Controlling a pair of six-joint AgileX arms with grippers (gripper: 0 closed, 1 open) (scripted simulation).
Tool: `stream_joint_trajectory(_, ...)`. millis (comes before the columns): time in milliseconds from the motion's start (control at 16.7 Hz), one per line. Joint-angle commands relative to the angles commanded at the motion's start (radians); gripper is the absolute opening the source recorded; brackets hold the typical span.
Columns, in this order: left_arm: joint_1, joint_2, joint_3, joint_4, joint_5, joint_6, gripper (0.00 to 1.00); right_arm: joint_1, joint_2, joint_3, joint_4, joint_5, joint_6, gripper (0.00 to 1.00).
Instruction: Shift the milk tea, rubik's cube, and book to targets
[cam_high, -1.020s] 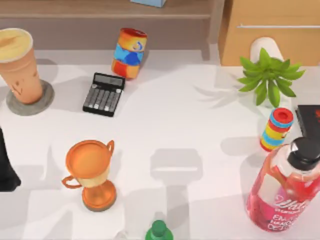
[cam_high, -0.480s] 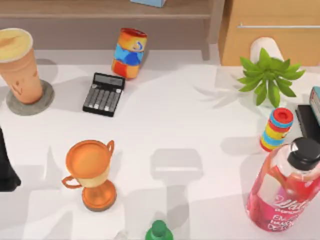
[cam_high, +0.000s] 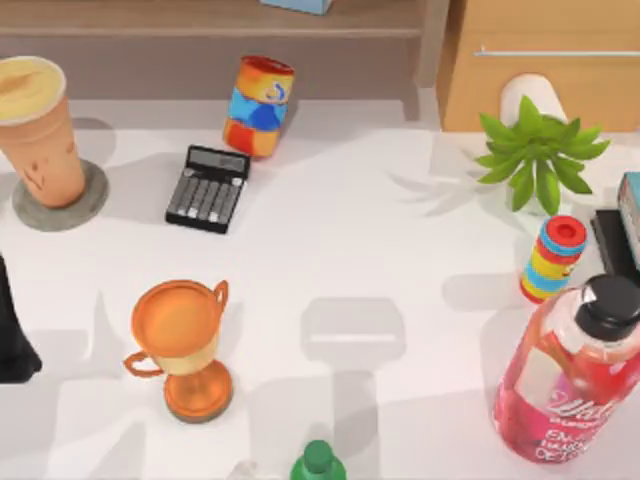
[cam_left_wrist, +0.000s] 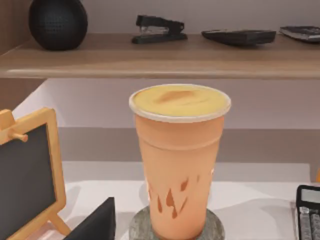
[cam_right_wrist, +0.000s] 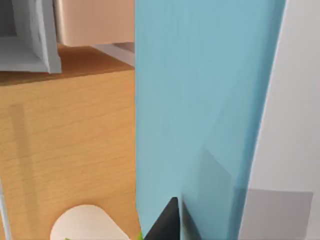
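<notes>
The milk tea (cam_high: 35, 125), a tall orange-tan cup with a creamy top, stands upright on the grey round target (cam_high: 88, 205) at the far left. My left gripper (cam_high: 12, 345) sits nearer than the cup and apart from it. In the left wrist view one dark finger (cam_left_wrist: 95, 225) shows off to the side of the cup (cam_left_wrist: 179, 160), so the jaws stand open. The light-blue book (cam_high: 630, 205) hangs at the right edge over the black slab target (cam_high: 612, 242). A black finger (cam_right_wrist: 162, 225) of my right gripper presses against the book (cam_right_wrist: 200, 100). The rubik's cube is out of view.
A black calculator (cam_high: 207, 188) and a striped can (cam_high: 258, 105) lie right of the cup. An orange trophy (cam_high: 185, 345), a green bottle cap (cam_high: 318, 462), a pink bottle (cam_high: 570, 385), a striped ring stack (cam_high: 552, 257) and a plant (cam_high: 535, 150) stand about. A wooden cabinet (cam_high: 545, 60) lies behind.
The book has come into view at the right edge, above the black slab. The milk tea and the left arm have not moved.
</notes>
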Motion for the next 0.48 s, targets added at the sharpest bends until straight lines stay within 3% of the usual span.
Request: stream_joint_trajectory(480, 0.000, 0.000, 0.000, 0.000, 0.000, 0.000, 1.00, 0.013, 0.045, 0.008, 0.015, 0.002, 0.005, 0.00)
